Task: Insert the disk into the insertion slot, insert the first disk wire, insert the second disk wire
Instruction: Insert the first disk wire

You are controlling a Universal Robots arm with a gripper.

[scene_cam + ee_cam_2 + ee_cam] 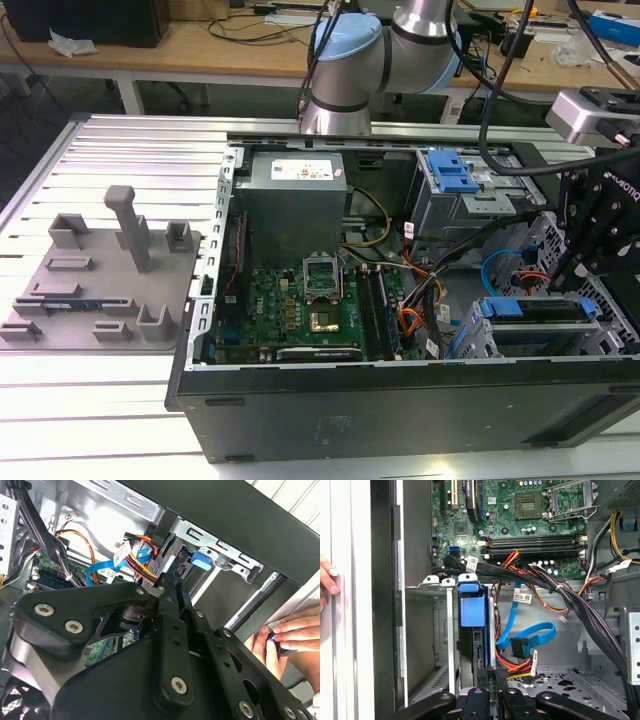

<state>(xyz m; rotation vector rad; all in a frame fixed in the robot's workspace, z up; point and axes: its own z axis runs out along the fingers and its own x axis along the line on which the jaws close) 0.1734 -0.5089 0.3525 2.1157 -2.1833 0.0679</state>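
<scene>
The disk (pixel 471 611) in its blue carrier sits inside the insertion slot (pixel 449 630) of the perforated grey drive cage (pixel 478 338), at the case's front corner on the exterior view's right. My gripper (pixel 490 681) is at the disk's (pixel 530 308) rear end. Its fingers are shut on a black connector with red, yellow and black wires (pixel 512 666), held against the disk's back edge. In the second wrist view the gripper (pixel 161 580) meets that same wire bundle (pixel 142 562). A blue flat cable (pixel 532 632) loops beside it, and its black plug hangs free.
A person's hands hold a small dark object beyond the case's outer edge. Thick black cable bundles (pixel 580 610) cross beside the cage. The motherboard (pixel 300 300), the power supply (pixel 295 190) and a taller cage with a blue latch (pixel 450 175) fill the case. A grey fixture plate (pixel 100 280) lies outside.
</scene>
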